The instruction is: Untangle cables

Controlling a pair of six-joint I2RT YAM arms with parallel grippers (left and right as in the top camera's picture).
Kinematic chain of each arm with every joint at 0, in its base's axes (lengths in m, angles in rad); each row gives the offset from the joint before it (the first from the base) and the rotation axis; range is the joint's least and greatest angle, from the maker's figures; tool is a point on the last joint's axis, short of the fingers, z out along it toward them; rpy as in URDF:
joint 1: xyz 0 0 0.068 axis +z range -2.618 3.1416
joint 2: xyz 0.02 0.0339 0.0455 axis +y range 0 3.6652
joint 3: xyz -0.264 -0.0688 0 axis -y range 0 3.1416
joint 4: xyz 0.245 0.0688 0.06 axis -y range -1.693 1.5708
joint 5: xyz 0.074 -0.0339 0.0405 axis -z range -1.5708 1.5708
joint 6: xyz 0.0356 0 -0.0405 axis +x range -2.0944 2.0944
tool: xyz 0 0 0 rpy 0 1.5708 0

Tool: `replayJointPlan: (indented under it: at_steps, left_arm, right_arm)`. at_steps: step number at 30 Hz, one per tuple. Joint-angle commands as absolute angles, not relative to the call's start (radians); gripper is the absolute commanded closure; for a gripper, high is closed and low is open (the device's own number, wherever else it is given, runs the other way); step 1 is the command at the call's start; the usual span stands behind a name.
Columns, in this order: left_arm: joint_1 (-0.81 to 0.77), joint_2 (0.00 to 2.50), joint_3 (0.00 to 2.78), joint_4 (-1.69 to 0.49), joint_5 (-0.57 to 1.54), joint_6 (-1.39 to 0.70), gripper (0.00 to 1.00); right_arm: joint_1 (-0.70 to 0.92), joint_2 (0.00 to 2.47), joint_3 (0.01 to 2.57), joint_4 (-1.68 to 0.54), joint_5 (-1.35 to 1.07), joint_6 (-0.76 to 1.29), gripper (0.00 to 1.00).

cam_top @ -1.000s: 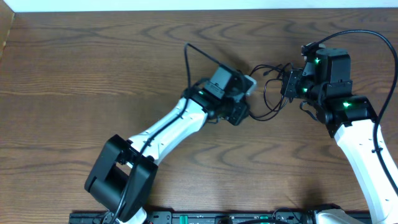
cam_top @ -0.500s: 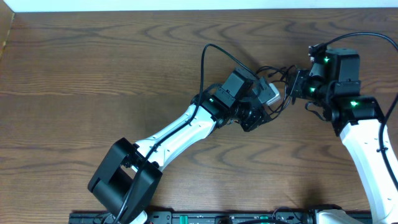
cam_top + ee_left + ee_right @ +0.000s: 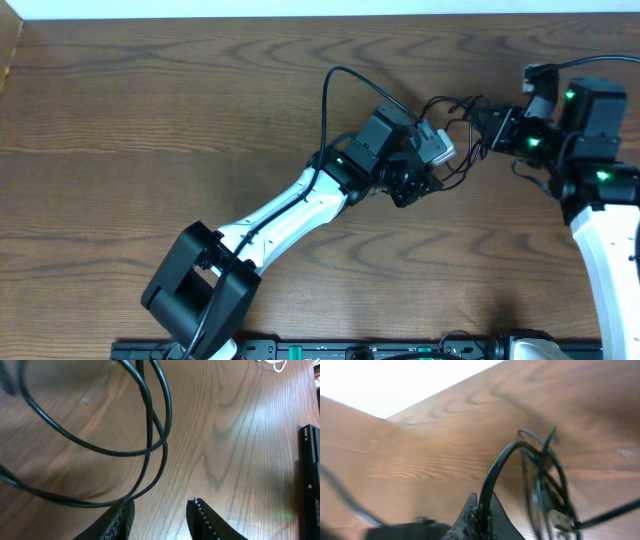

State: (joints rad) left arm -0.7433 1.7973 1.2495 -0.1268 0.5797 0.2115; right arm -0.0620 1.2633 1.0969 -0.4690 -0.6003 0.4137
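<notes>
Worryingly, right gripper (image 3: 479,516) clamps the black cable (image 3: 492,474), left gripper (image 3: 160,505) gapes empty; tugging may cinch the lower-right tangle (image 3: 547,491).

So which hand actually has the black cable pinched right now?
The right hand: it is shut on the thin black cord, which arcs up out of it. The left hand stands open, gripping nothing.

Overhead view looks straight down from high up, taking in the desk (image 3: 150,120) and 2 arms; left wrist view sits close over the wood, left claw (image 3: 160,515) at 6 o'clock; right wrist view sits low, tilted toward 12 o'clock, right claw (image 3: 480,522) at 6 o'clock; all 3 share the black cable (image 3: 125,454).
</notes>
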Motion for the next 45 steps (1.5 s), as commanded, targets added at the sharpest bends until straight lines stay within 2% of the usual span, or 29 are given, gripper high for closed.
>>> replayJointPlan:
  at_steps: [1, 12, 25, 45]
  left_arm:
    - [-0.740, 1.800, 1.245, -0.117, 0.605, 0.232, 0.61]
    - [-0.730, 1.800, 1.245, -0.082, 0.621, 0.232, 0.61]
    - [-0.645, 1.800, 1.245, -0.015, 0.618, 0.232, 0.59]
    - [-0.649, 1.801, 1.245, -0.025, 0.750, 0.232, 0.57]
  right_arm:
    - [-0.101, 1.227, 1.111, -0.421, -0.809, 0.480, 0.99]
    - [-0.126, 1.202, 1.111, -0.304, -0.979, 0.632, 0.99]
    - [-0.138, 1.165, 1.111, -0.286, -1.022, 0.680, 0.99]
    - [-0.139, 1.156, 1.111, -0.242, -1.032, 0.726, 0.99]
